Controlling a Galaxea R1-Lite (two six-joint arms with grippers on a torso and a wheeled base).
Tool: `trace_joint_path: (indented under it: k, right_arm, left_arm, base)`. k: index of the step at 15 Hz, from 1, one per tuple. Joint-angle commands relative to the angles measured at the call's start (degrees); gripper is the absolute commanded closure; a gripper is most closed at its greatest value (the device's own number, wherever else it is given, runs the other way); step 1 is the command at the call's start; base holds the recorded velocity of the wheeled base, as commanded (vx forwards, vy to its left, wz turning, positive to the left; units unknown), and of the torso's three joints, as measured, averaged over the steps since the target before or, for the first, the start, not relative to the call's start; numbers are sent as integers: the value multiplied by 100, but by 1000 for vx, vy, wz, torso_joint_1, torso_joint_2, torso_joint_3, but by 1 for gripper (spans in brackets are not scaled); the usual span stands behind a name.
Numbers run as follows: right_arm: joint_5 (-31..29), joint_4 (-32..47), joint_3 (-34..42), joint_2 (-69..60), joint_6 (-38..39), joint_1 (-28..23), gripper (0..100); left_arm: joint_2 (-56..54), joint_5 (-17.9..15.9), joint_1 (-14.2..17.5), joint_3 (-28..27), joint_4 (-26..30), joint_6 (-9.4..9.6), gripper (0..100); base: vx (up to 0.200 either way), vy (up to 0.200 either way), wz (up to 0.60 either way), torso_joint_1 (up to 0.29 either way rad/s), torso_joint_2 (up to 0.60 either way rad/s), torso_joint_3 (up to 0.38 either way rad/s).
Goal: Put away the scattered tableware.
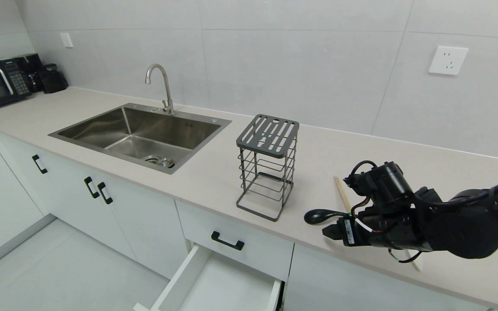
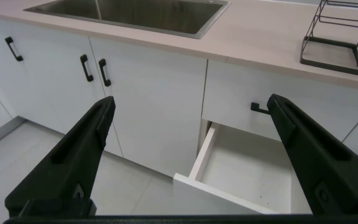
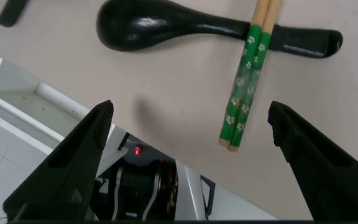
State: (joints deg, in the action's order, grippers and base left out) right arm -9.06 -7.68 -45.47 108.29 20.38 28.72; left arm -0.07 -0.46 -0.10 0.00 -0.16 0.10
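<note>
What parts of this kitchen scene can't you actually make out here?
Spoon: head view, handle hidden behind the right arm.
Chopsticks: head view, lower part hidden by that arm; right wrist view, plain ends cut off by the edge.
Drawer: head view, front cut off by the bottom edge.

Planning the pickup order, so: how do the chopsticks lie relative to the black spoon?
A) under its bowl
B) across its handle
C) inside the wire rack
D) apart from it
B: the chopsticks lie on top of the black spoon, crossing its handle.
</note>
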Motion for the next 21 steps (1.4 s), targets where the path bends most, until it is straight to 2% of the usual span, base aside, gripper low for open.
trace_joint_path:
  k: [1, 4, 12, 13, 21]
  right_arm:
    - [-8, 12, -32, 78, 54, -33, 0]
    - [-17, 346, -164, 96, 229, -60, 0]
    - [-17, 364, -471, 447, 221, -235, 0]
    - [-17, 364, -498, 509, 221, -235, 100]
    - [-131, 452, -568, 509, 291, -358, 100]
  left_arm:
    - [7, -6, 1, 0, -2, -1, 0]
    - [7, 2, 1, 0, -2, -1, 0]
    - [7, -6, 1, 0, -2, -1, 0]
    - [7, 2, 1, 0, -2, -1, 0]
    - [7, -6, 1, 0, -2, -1, 0]
  base:
    - [0, 0, 0, 0, 0, 0]
    - [0, 0, 0, 0, 0, 0]
    - [0, 0, 0, 0, 0, 0]
    - [0, 0, 0, 0, 0, 0]
    - [0, 0, 0, 0, 0, 0]
